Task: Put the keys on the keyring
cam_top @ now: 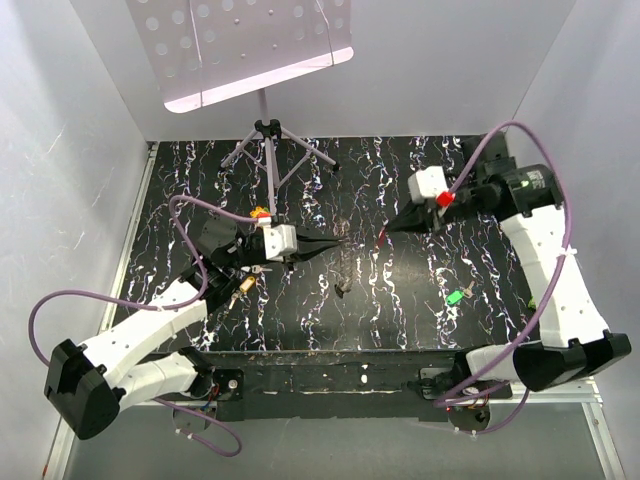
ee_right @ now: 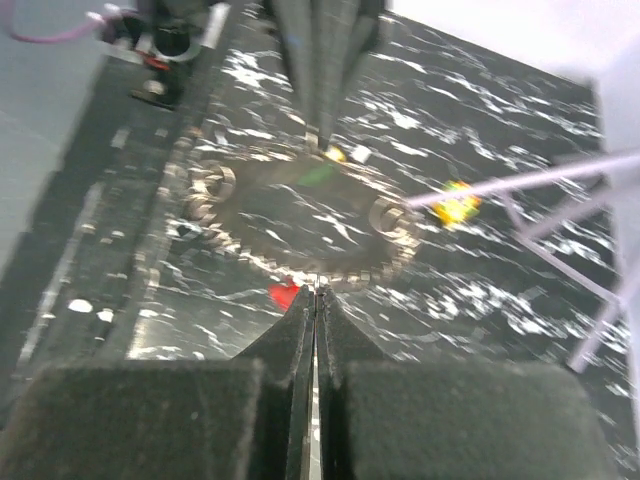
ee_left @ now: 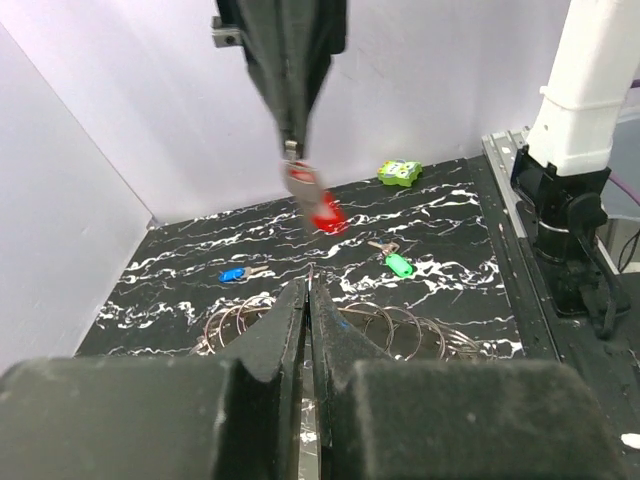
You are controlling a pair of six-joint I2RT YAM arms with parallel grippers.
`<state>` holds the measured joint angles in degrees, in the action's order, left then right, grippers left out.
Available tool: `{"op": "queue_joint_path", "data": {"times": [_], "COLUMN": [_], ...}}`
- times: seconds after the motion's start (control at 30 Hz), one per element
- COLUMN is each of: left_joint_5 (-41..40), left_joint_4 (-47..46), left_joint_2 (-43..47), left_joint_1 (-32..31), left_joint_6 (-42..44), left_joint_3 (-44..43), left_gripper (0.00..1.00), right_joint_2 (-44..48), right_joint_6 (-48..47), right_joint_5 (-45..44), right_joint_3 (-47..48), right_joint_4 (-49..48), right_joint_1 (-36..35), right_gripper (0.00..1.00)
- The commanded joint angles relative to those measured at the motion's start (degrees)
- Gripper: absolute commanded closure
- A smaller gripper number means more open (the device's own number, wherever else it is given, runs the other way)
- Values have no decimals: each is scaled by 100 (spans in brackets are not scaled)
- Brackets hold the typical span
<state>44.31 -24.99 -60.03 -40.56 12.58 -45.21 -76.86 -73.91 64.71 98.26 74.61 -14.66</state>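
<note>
1. Overhead, note right claw raised over the middle of the black marbled surface, clamped on red-headed key: silver blade pinched, red head hanging below the tips.
2. Find left claw just opposite, tip facing tip, a small gap between the two.
3. From right wrist, see keyring as a blurred loop, with left claw's tip at its far edge.
4. From left wrist, see own fingers pressed together, only a hairline slit between; thin wire loops at either side beneath. Wire is pinched.
5. Count loose keys lying on surface: green-headed key near right arm, blue-headed key well apart from it, brass-looking key beside left arm.
6. Mark dotted block by the wall, apart from keys.
</note>
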Motion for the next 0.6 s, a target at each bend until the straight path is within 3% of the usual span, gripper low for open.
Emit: {"op": "queue_joint_path", "data": {"times": [0.0, 0.37, 0.57], "left_joint_5": [-89, -292, -274], "left_joint_4": [-340, -692, -630], "left_joint_2": [483, 703, 642], "left_joint_1": [39, 30, 21], "left_joint_6": [60, 69, 131], "left_joint_3": [188, 628, 619], "left_gripper": [100, 100, 100], "right_joint_2": [364, 681, 567], "right_joint_6": [356, 3442, 4375], "right_joint_5": [366, -1, -397], "right_joint_3": [-517, -1221, -1213], "right_joint_4": [927, -1333, -2054], "right_joint_1": [-634, -1496, -1602], "right_gripper": [99, 99, 99]}}
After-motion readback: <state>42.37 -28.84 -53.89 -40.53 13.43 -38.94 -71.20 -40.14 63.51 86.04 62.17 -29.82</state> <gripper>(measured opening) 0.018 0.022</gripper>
